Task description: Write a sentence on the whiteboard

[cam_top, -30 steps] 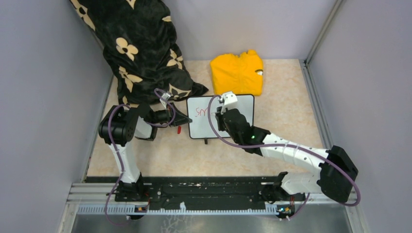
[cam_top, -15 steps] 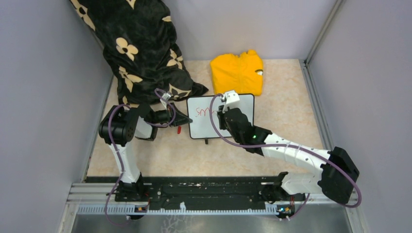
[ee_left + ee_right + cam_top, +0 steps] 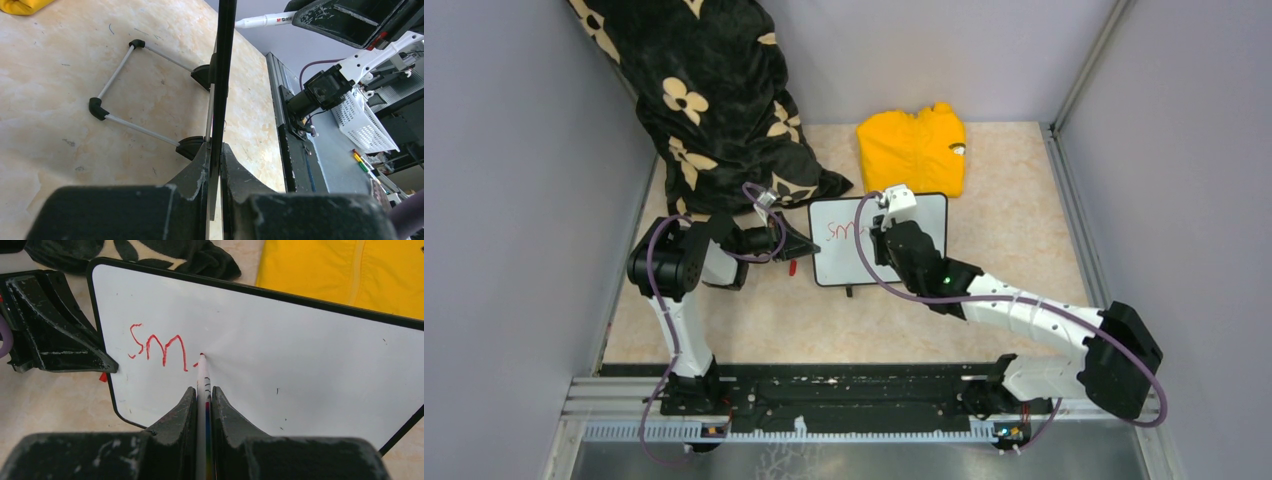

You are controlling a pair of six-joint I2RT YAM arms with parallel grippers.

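Tabletop (image 3: 1041, 274) of pale stone pattern fills the walled cell. A black flowered cloth (image 3: 714, 110) is heaped along its far left and a folded yellow garment (image 3: 912, 150) lies at the back. The whiteboard (image 3: 929, 225) sits just in front of that garment, near the middle, propped on its wire stand (image 3: 125, 70) rather than lying flat.

That tilt looks like the reason for the left gripper (image 3: 215, 150). Its jaws are pinched tight on the board's left edge, I'd say so the board cannot slide or tip under the pen.

The right gripper (image 3: 202, 390) comes in from the near side, closed hard around a slim marker (image 3: 204, 375) that runs straight out between its fingers. The marker's red tip touches the white face just right of the letters.

The sentence (image 3: 157, 347) so far reads only "Sm" in the board's upper left, so most of it is not yet written.
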